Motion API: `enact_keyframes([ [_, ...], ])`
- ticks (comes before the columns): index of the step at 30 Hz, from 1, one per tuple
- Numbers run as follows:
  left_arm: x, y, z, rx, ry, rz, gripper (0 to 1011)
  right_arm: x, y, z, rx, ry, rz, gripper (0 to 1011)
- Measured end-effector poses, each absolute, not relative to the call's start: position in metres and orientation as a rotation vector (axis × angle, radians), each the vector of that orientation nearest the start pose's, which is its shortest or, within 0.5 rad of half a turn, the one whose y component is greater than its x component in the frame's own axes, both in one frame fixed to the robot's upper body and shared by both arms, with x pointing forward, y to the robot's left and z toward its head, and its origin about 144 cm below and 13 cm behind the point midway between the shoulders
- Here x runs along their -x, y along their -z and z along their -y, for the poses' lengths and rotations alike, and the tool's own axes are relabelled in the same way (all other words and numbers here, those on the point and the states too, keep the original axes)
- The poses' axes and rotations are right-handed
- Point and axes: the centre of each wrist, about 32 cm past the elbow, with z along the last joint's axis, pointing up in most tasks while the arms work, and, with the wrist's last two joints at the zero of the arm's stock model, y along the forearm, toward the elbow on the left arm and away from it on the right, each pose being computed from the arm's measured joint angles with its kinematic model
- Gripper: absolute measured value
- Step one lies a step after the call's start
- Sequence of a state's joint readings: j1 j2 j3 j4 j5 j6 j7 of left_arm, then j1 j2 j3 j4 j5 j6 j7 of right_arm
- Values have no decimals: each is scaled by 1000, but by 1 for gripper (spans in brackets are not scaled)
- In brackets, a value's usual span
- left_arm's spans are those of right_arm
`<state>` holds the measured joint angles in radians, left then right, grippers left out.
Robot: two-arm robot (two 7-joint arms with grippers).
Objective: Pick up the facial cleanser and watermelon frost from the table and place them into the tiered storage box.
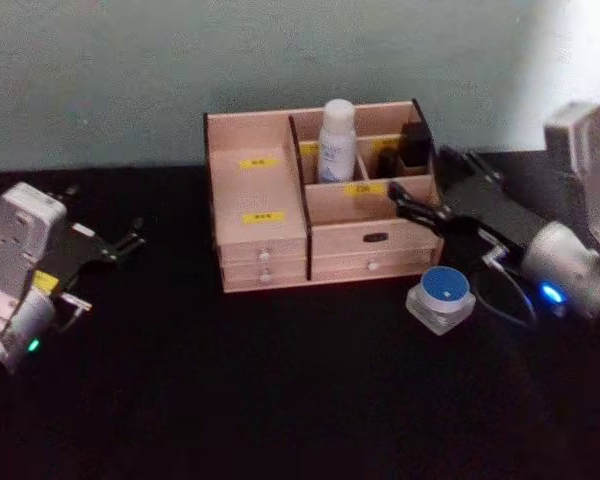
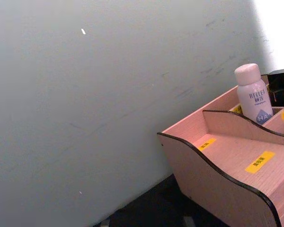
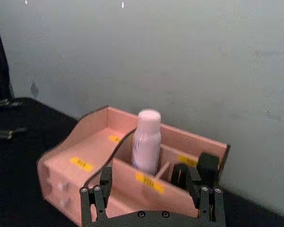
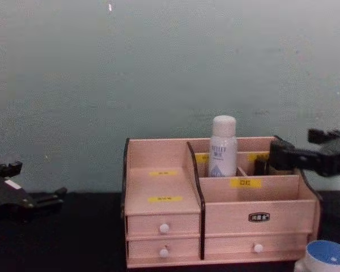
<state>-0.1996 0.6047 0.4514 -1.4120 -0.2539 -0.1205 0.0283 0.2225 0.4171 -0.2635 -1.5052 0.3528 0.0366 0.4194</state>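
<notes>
Black table (image 1: 280, 400): storage box (image 1: 265, 250), blue-lidded jar (image 1: 442, 298)

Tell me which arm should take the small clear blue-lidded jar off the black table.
Right. The right gripper hovers open at the right end of the pinkish wooden storage box, close to the blue-lidded jar; the left gripper sits far off, beyond the box.

Left tiers open from above, right rear corner crowded.
The light pinkish wooden organiser (image 1: 370, 240) has bare stepped left compartments. A white upright bottle (image 1: 336, 140) fills a rear slot, and a small black item (image 1: 414, 145) fills the next, just beside my spread right gripper (image 1: 420, 178). A blue-lidded clear jar (image 1: 441, 297) stands on the black tabletop (image 1: 280, 380) near the organiser's front right corner.
</notes>
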Motion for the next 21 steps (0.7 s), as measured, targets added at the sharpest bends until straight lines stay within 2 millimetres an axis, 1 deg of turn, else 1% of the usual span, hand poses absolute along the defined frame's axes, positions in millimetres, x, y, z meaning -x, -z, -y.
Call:
enact_keyframes([
  [1, -489, -1140, -310, -304, -1248, 285, 1001, -504, -1191, 283, 85, 941, 71, 1000],
  [3, -489, -1140, -310, -304, -1248, 285, 1001, -497, -1190, 286, 98, 942, 60, 1000],
  [4, -489, -1140, -310, -304, -1248, 285, 1001, -490, -1189, 290, 112, 943, 50, 1000],
  [5, -489, -1140, -310, -304, -1248, 285, 1001, -490, -1189, 290, 112, 943, 50, 1000],
  [9, -489, -1140, -310, -304, -1248, 285, 1001, -469, -1186, 300, 159, 952, 12, 1000],
  [10, -489, -1140, -310, -304, -1248, 285, 1001, -469, -1186, 300, 159, 952, 12, 1000],
  [16, -489, -1140, -310, -304, -1248, 285, 1001, -449, -1182, 310, 216, 949, -29, 1000],
  [21, -489, -1140, -310, -304, -1248, 285, 1001, -442, -1179, 314, 245, 949, -54, 1000],
])
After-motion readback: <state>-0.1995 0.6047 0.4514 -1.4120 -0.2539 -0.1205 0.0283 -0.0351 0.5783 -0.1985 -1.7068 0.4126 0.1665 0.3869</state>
